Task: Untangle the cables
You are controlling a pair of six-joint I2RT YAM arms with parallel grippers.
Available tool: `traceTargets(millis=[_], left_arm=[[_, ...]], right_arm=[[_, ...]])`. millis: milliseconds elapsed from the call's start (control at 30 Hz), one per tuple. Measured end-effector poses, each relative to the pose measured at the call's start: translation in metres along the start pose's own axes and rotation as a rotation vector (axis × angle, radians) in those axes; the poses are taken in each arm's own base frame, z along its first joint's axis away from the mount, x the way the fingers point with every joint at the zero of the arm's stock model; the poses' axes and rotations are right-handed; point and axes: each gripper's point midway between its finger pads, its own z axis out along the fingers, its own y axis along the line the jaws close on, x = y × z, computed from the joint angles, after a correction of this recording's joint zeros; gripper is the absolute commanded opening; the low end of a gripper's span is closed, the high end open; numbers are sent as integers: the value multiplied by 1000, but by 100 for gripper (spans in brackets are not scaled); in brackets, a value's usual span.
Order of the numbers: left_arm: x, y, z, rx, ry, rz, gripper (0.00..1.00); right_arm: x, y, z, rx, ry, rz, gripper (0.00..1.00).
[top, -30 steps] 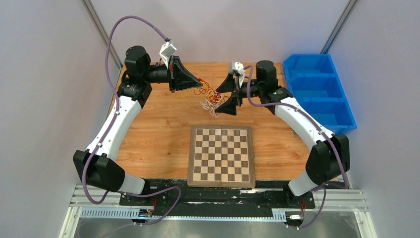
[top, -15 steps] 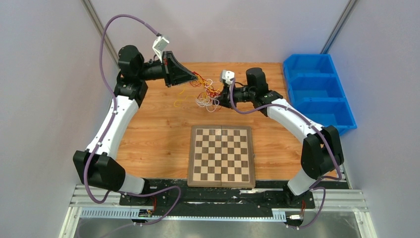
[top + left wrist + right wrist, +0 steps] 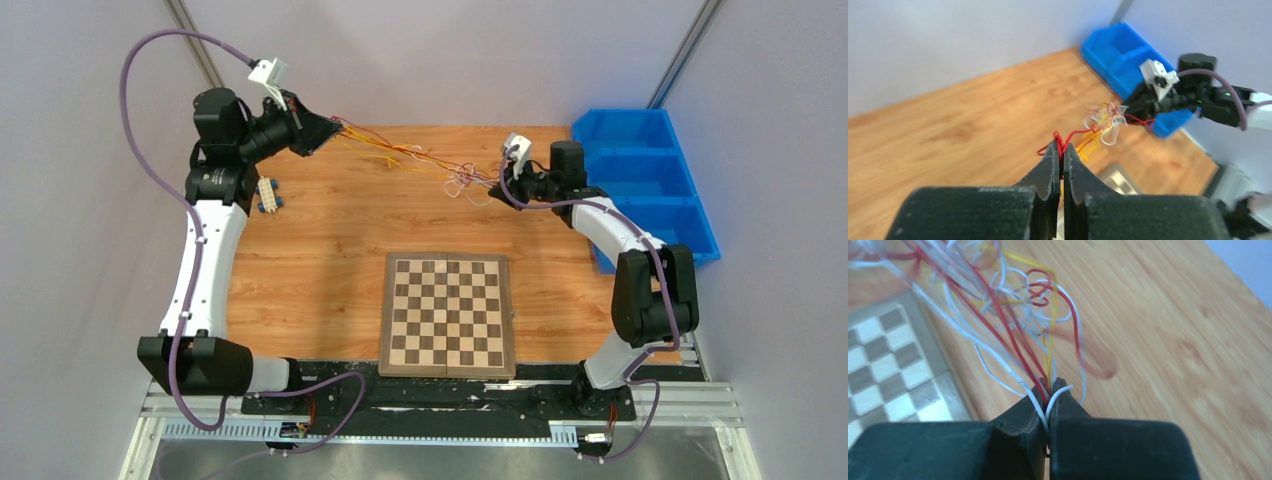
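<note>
Tension shows in the cables, a bunch of very thin red, white and yellow wires [image 3: 420, 158], which hang stretched above the wooden counter [image 3: 320, 270] at about twelve o'clock, beyond the wooden chessboard [image 3: 447, 315]. My left tool [image 3: 335, 126] is raised at eleven o'clock and pinched tight on red wire, as its wrist view shows. My right tool [image 3: 497, 180] sits lower at one o'clock, clamped on a sheaf of white, red and yellow strands.

Between the two tools, the left part of the bundle runs as fairly straight, fanned lines, so I judge the pulling-apart partly done. It is not finished: a knot of white and red loops [image 3: 465, 182] sits just beside the right tool, and the right wrist view shows loops crossing one another close above the fingers. What is left, in my judgement, is to open that cluster and lay the wires out separately.
</note>
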Motion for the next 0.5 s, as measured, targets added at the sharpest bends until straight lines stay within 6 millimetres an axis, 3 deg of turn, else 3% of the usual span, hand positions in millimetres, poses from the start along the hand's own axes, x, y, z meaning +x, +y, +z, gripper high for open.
traceTargets(millis=[200,333,500], left_arm=[[-47,2,-38,-119,-134,141,0],[-54,-3,-47,-136,-158,168,0],[-57,22,-57,-252,-179,163,0]], right_arm=[[61,-44,-35,145,148,137,0],[64,-47,-40,152,157,150,0],[63,-49,-41,158,157,149,0]])
